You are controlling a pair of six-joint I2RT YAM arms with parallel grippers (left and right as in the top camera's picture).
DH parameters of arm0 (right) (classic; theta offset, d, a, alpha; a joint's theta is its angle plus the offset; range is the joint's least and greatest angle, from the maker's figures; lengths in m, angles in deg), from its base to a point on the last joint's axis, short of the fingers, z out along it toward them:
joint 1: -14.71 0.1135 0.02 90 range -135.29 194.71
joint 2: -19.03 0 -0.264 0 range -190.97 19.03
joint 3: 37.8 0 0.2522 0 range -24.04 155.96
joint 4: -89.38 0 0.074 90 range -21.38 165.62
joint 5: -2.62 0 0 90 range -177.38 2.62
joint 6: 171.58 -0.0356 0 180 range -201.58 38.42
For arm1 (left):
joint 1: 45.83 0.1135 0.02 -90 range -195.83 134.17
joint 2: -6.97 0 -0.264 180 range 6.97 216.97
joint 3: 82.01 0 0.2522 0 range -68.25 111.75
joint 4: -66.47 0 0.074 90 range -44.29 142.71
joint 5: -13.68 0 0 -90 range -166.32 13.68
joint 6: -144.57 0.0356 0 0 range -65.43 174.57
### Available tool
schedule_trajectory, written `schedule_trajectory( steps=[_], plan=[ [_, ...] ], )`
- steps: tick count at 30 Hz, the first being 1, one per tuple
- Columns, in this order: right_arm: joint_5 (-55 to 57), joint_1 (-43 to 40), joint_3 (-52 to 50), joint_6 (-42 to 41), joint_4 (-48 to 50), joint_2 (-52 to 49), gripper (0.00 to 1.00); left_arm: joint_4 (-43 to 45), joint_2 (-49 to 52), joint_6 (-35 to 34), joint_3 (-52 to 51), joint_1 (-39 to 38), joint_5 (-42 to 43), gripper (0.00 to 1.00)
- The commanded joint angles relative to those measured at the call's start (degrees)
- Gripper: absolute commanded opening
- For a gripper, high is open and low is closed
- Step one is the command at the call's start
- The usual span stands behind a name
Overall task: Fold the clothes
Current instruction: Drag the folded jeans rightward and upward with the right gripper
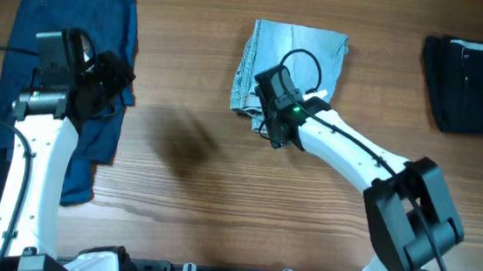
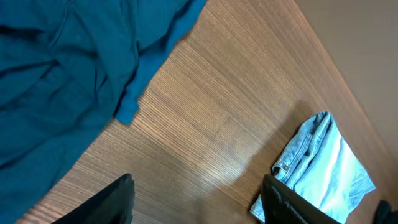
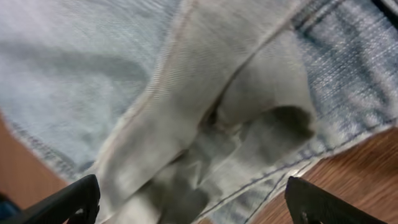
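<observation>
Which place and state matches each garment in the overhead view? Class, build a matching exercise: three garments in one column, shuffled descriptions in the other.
Column A
1. light-wash denim shorts
2. mid-blue garment
3. dark navy garment

Column B
a. spread out long, on the left side of the table
b. folded, at the right edge
c. folded bundle, near the centre

Pairs: 1-c; 2-a; 3-b

No words, labels, brand marks or numbers can be read on anything here; any tag on the garments is perhaps too blurred to make out.
</observation>
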Motion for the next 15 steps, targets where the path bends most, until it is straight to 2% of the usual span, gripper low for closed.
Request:
schedule_trajectory(
  steps=[1, 10, 13, 14, 15],
  plan=[
    [-1.27, -0.13, -0.33, -1.03, -0.09, -2.23, 0.96, -0.04, 0.44, 0.48, -0.04, 0.37, -0.17, 0.65],
    [-5.46, -1.57, -0.33, -1.07, 1.86, -7.91, 0.92, -0.15, 0.44, 0.48, -0.04, 0.37, -0.33, 0.65],
    [-6.86, -2.93, -0.33, 0.31, 2.08, -8.44, 0.71, -0.31, 0.44, 0.48, -0.04, 0.37, -1.01, 0.65],
    [-6.99, -3.48, -0.33, 2.38, 2.51, -8.44, 0.61, -0.35, 0.44, 0.48, -0.04, 0.37, -1.36, 0.65],
    [-7.37, -4.02, -0.31, 5.33, 3.08, -8.41, 0.59, -0.37, 0.44, 0.48, -0.04, 0.37, -1.53, 0.65]
  ],
)
